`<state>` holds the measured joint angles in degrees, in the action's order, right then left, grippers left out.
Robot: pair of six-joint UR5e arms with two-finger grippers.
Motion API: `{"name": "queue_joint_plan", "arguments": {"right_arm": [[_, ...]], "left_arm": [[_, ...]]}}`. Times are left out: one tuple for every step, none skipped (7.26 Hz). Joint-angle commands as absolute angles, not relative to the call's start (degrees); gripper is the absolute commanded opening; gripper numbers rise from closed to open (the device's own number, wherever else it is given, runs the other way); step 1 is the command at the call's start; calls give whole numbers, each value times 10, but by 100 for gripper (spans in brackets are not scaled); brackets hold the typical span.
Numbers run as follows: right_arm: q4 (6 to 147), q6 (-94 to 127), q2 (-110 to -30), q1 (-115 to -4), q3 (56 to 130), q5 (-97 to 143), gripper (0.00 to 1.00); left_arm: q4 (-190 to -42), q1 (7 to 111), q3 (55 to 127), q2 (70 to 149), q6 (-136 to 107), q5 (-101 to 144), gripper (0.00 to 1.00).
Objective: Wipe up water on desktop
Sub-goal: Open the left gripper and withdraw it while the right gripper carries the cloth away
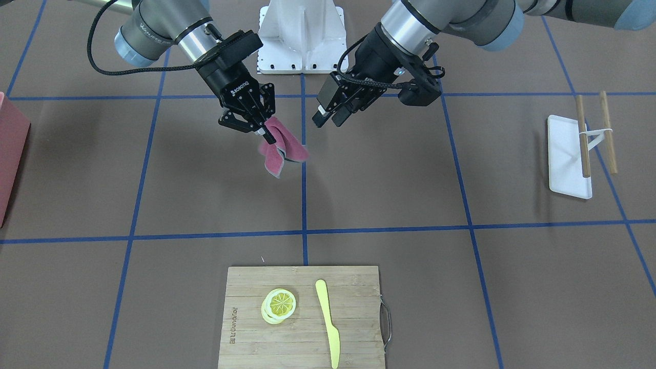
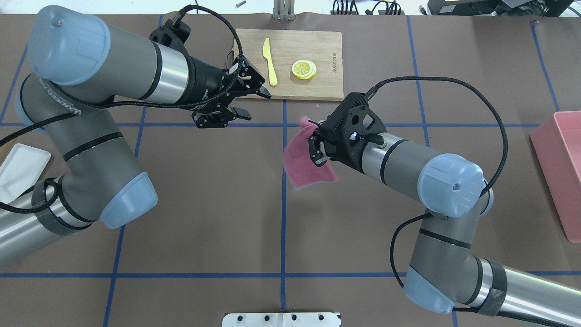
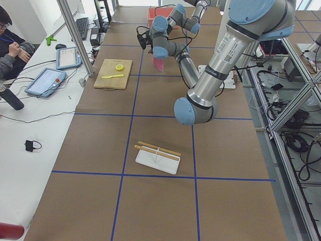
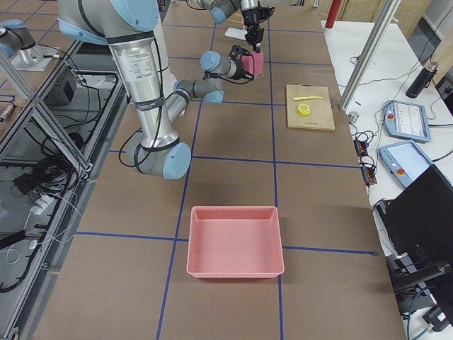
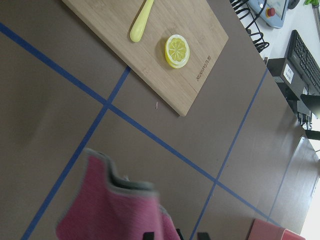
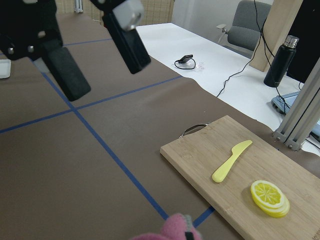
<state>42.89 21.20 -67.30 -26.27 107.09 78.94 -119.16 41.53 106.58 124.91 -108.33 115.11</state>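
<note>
The brown desktop [image 2: 204, 204] with blue tape lines shows no water that I can make out. My right gripper [image 2: 315, 145] is shut on a pink cloth [image 2: 302, 165] and holds it hanging above the desktop near the middle tape line; the front view shows the gripper [image 1: 264, 134] and the cloth [image 1: 284, 148] too. My left gripper [image 2: 256, 105] is open and empty, a short way from the cloth, high above the desktop. The left wrist view shows the cloth [image 5: 110, 210] below it. The right wrist view shows the left gripper's fingers [image 6: 65, 75].
A bamboo cutting board [image 1: 246, 328] carries lemon slices [image 1: 279, 305] and a yellow knife [image 1: 328, 323]. A white tray [image 1: 566, 159] with two wooden sticks lies on the robot's left. A pink bin [image 2: 560, 159] stands at the robot's right.
</note>
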Motion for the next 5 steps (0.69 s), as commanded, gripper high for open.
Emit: {"name": "queue_joint_plan", "arguments": {"right_arm": [[429,214,-672,-276,1071,790,0],[429,214,-678,-293,1071,790,0],[430,214,-679,-308,1070,791,0],[456,214,-682,-321,1070,792,0],[474,216,-683,-338,1069,794,0]], "left_arm": [[-1190,440,1070,1214,-1011,1155,99],[-1176,470,1079,1189,-933,1157,99],[-1169,475,1094,1152,-836,1162,99],[-1168,505,1098,1126,-742,1162,99],[-1158,529,1099,1091,-637,1163,99]]}}
